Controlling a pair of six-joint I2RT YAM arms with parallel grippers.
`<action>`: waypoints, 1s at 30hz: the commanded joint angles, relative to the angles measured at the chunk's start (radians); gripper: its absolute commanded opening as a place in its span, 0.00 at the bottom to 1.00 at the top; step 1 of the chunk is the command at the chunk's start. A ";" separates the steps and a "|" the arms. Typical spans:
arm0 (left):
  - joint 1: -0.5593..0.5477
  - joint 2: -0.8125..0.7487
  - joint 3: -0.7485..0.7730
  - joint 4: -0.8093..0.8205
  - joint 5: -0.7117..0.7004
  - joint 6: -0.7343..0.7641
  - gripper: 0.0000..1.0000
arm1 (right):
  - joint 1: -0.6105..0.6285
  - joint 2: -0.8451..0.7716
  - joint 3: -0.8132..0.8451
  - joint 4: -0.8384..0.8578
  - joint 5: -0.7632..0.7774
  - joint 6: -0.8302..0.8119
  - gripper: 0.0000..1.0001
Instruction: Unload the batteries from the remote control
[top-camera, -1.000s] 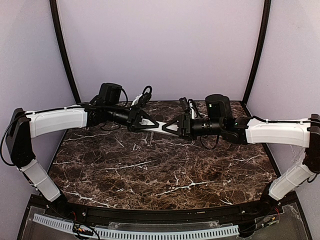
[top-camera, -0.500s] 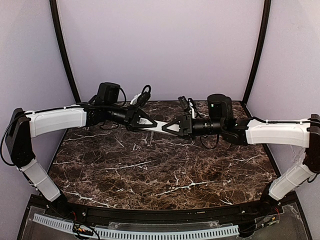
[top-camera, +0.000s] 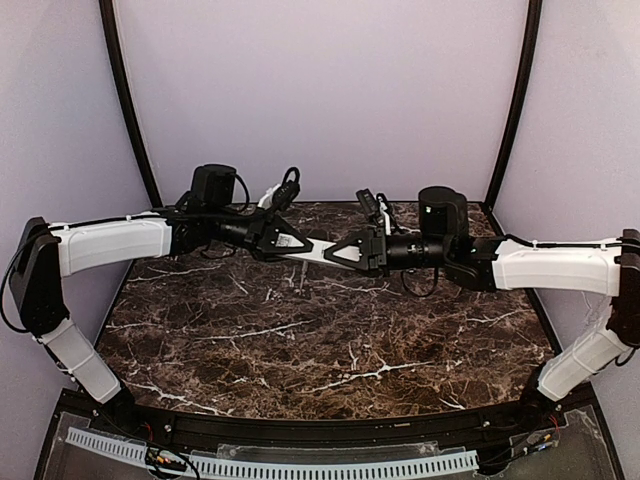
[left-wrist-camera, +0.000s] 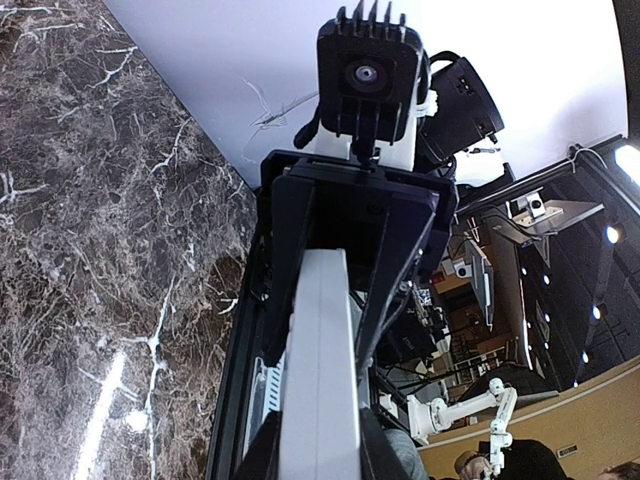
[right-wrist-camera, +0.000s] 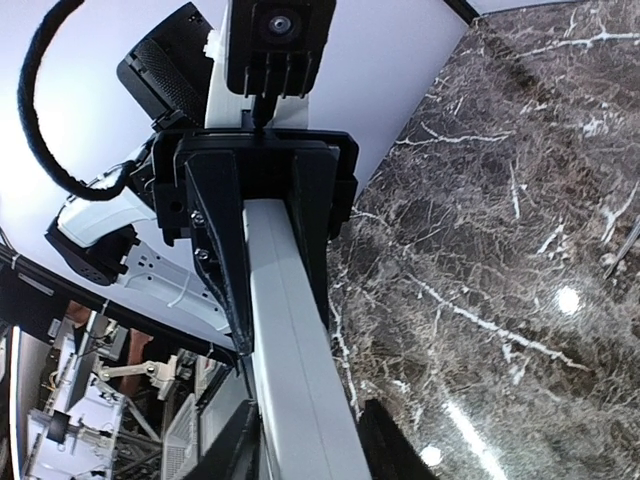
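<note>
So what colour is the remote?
The remote is plain white; it shows best in the right wrist view.

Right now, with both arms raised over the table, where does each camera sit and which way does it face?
Top external: above and behind the bases, looking down at the marble table; both arms show, left gripper and right gripper shut on the remote control.
Left wrist: looks along the remote control at the right gripper; own fingers at bottom.
Right wrist: looks along it at the left gripper; own fingers at bottom.
Shared: the remote control, in all three.
</note>
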 joint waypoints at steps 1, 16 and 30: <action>-0.022 -0.032 -0.009 0.047 -0.031 -0.032 0.00 | 0.011 0.009 -0.002 0.004 0.026 -0.002 0.44; -0.022 -0.026 -0.006 0.018 -0.051 -0.017 0.00 | 0.011 -0.057 0.038 -0.181 0.180 -0.033 0.69; -0.023 -0.026 -0.004 0.010 -0.050 -0.011 0.00 | 0.011 -0.066 0.031 -0.185 0.205 -0.031 0.69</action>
